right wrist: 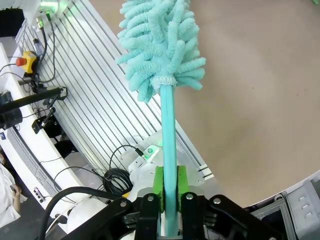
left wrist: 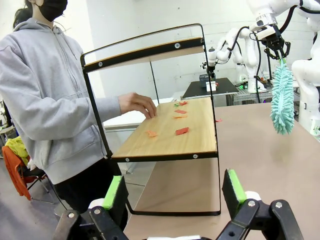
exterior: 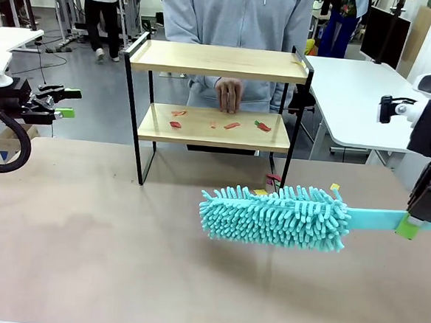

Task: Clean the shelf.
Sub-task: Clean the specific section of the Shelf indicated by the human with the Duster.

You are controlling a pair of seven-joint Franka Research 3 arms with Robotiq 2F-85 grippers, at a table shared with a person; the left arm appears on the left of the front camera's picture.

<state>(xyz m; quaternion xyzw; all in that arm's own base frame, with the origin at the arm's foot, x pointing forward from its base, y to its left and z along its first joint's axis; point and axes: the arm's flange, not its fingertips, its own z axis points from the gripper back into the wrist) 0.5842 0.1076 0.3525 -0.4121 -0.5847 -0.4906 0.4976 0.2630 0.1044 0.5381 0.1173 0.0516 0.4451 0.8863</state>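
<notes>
No text, label, brand or number can be read; any small print seems too blurred.

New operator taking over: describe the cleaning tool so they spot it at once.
Find the two-tier wooden shelf at the far edge of the brown table. Nearer the robot, toward its right, the right gripper holds a duster by its flat handle. It is the only turquoise thing, with a shaggy head.

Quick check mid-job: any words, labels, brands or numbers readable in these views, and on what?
No text reads as words anywhere.
The two-tier wooden shelf in black metal frame: no print.
The fluffy turquoise microfibre duster: no brand visible.
The yellow box with red button: markings too small to read.
The small white item on the far black table: too blurred to read.
</notes>
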